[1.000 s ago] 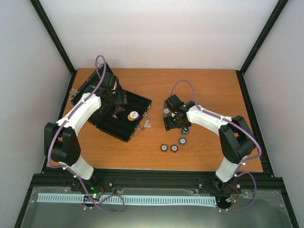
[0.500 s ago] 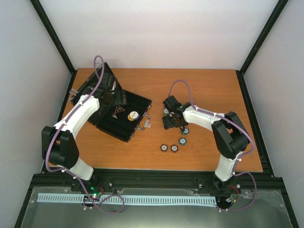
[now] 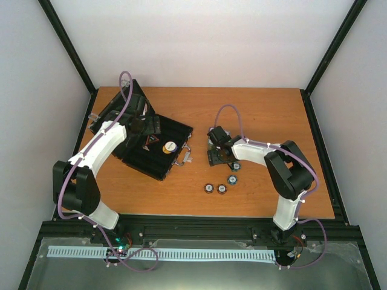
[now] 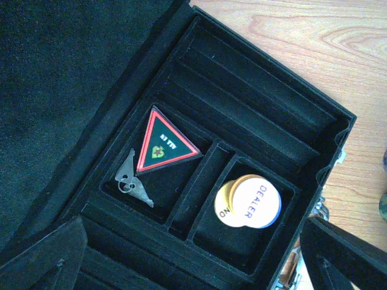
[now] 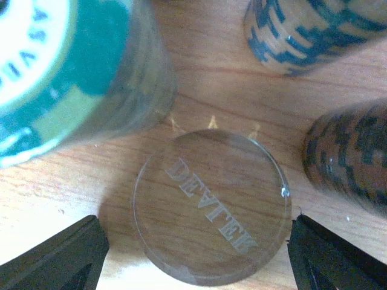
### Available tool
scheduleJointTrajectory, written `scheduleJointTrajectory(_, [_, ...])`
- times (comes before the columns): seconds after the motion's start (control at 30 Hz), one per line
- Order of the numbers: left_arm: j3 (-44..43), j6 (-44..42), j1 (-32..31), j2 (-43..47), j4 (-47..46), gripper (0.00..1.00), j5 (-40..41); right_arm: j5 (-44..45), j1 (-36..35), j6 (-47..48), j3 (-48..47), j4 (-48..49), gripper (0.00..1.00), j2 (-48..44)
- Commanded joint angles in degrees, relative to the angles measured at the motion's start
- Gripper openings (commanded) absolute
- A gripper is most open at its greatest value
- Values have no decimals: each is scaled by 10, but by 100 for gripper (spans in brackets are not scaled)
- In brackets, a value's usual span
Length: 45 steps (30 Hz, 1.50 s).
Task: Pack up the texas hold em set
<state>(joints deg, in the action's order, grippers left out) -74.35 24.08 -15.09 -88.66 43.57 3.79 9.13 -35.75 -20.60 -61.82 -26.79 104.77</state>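
Observation:
The black case (image 3: 158, 158) of the texas hold em set lies open at the left of the table. Its tray (image 4: 260, 115) holds a dark triangular token (image 4: 164, 144) with red edges, small keys (image 4: 132, 179) and two stacked dealer discs (image 4: 249, 201). My left gripper (image 4: 193, 266) hovers open above that tray, also in the top view (image 3: 144, 125). My right gripper (image 5: 196, 257) is low over the table, open, one finger on each side of a clear dealer disc (image 5: 211, 205). The right finger is at the disc's edge and the left stands a little off it.
Striped chip stacks crowd the clear disc: a green one (image 5: 72, 78), a blue one (image 5: 314, 33) and a dark one (image 5: 351, 154). More stacks (image 3: 215, 189) stand nearer the front on the wooden table (image 3: 272, 121). The case lid (image 3: 118, 103) leans up at the far left.
My right gripper has shifted slightly left and dropped toward the table, its elbow folding in and its jaws narrowing a little. The left arm has drawn back slightly over the case.

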Motion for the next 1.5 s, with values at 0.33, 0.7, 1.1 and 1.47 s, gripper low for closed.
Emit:
scheduleJointTrajectory(0.33, [-12, -14, 3, 3, 6, 100, 15, 27, -5, 10, 12, 53, 82, 40])
scheduleJointTrajectory(0.7, [-1, -18, 3, 9, 5, 100, 17, 8, -14, 18, 44, 38, 65, 2])
scheduleJointTrajectory(1.1, [9, -18, 3, 19, 1, 100, 18, -17, -85, 22, 68, 6, 65, -58])
scheduleJointTrajectory(1.47, [16, -13, 3, 22, 1, 100, 20, -46, -86, 41, 51, -2, 86, -27])
